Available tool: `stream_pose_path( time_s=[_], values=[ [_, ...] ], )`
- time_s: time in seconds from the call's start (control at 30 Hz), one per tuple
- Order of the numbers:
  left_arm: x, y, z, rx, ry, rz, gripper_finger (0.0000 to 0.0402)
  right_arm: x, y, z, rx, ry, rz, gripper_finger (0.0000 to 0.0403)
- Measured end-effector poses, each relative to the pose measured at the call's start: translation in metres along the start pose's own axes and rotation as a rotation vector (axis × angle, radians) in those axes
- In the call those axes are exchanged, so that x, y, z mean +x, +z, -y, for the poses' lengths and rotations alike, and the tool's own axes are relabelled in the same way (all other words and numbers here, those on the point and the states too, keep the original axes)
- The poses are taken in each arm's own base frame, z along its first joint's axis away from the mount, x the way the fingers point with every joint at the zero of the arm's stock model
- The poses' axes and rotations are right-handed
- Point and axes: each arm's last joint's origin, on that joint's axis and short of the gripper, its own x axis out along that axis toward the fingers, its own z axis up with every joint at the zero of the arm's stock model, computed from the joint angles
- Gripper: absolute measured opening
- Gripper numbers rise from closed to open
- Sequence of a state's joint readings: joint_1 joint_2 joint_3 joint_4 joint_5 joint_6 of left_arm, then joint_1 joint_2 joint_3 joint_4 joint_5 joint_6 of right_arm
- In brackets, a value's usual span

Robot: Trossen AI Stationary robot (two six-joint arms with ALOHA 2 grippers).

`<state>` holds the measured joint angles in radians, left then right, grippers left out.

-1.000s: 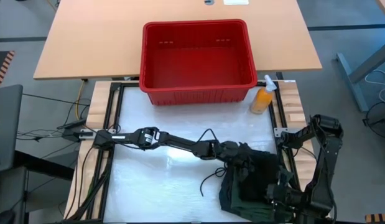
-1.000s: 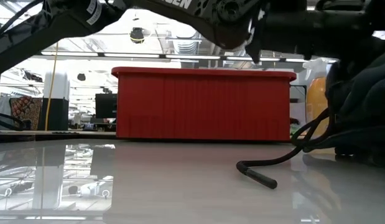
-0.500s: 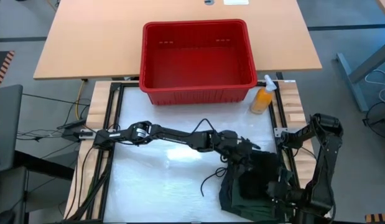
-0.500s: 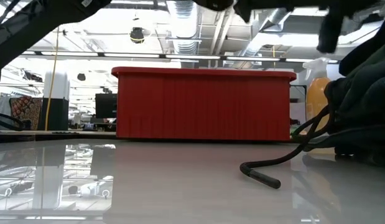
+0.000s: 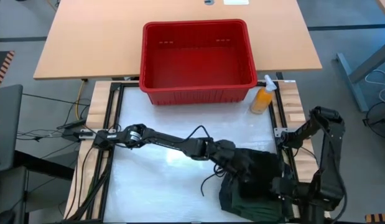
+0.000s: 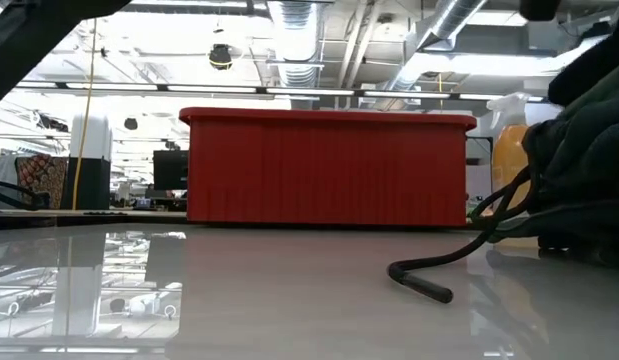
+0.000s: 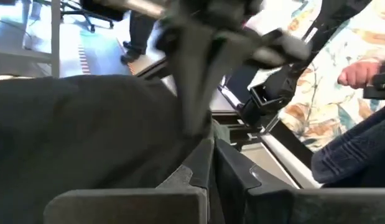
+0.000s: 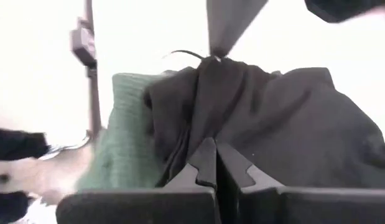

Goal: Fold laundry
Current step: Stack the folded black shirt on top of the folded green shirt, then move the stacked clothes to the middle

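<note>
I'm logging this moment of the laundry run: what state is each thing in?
Laundry: crumpled dark heap at the table's near right, unfolded.
Left pincer: shut, on the heap's upper left edge.
Right pincer: shut, at the heap's right side.
Red basket: upright, empty.
Orange spray bottle: standing beside the basket's right corner.
Black cord: lying loose on the table.

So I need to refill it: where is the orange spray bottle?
In the high view, the orange spray bottle stands toward the table's right edge, beside the red plastic basket's right front corner.

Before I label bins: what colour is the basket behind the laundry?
Red; the basket shows best in the high view, empty.
</note>
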<state>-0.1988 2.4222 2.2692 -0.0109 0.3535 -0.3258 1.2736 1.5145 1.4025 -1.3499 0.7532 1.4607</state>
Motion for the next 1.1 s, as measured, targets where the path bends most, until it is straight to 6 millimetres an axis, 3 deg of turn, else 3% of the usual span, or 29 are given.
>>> stream_pose_path(
  time_s=[0.3, 0.5, 0.77, 0.97, 1.1],
  values=[
    [-0.004, -0.006, -0.015, -0.018, 0.141, -0.063, 0.0003, -0.038, 0.039, -0.001, 0.027, 0.159, 0.034, 0.0018],
    [-0.004, -0.008, -0.014, 0.0, 0.151, -0.076, 0.0003, -0.043, 0.032, -0.022, 0.048, 0.335, -0.074, 0.0018],
    [-0.008, -0.005, -0.018, 0.033, 0.13, -0.098, 0.0003, -0.009, -0.012, -0.053, 0.1, 0.513, -0.262, 0.0018],
    [-0.027, 0.024, -0.006, 0.107, 0.129, -0.057, 0.0003, 0.03, -0.041, -0.057, 0.167, 0.591, -0.343, 0.0018],
    [-0.035, 0.029, 0.001, 0.143, 0.137, -0.108, 0.0003, 0.05, -0.055, -0.051, 0.169, 0.572, -0.466, 0.0018]
  ],
)
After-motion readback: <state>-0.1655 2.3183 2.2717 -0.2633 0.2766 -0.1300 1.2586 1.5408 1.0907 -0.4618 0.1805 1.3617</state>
